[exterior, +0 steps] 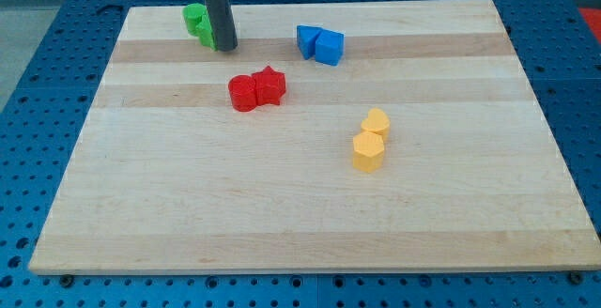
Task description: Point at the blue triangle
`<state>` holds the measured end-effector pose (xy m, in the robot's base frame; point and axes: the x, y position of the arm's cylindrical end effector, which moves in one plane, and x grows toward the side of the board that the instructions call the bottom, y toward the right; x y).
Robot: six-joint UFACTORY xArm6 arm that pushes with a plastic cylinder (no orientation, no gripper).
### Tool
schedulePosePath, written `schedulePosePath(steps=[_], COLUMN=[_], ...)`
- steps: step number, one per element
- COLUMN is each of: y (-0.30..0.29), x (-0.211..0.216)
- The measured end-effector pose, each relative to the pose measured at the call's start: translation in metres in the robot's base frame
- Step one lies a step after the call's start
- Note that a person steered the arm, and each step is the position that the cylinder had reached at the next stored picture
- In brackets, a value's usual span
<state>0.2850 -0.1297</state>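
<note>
Two blue blocks touch near the view's top centre: the left one (307,39) looks like the blue triangle, the right one (330,47) is a blue cube-like block. My tip (224,48) stands at the view's top left, well left of the blue pair. It is right beside two green blocks (198,22), which the rod partly hides.
A red cylinder (243,93) and a red star (270,85) touch, below and between my tip and the blue blocks. A yellow heart (377,123) and a yellow hexagon (368,152) sit right of centre. The wooden board (188,223) lies on a blue perforated table.
</note>
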Motion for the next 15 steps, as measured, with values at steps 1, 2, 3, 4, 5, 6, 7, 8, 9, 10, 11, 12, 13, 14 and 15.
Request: schedulePosePath(steps=[1, 2, 3, 4, 5, 6, 7, 8, 9, 10, 11, 12, 13, 14, 15], y=[0.001, 0.005, 0.019, 0.033, 0.038, 0.038, 0.038, 0.042, 0.051, 0.057, 0.058, 0.064, 0.067, 0.067, 0.078], x=[0.000, 0.000, 0.000, 0.000, 0.003, 0.017, 0.024, 0.024, 0.024, 0.024, 0.024, 0.024, 0.033, 0.037, 0.037])
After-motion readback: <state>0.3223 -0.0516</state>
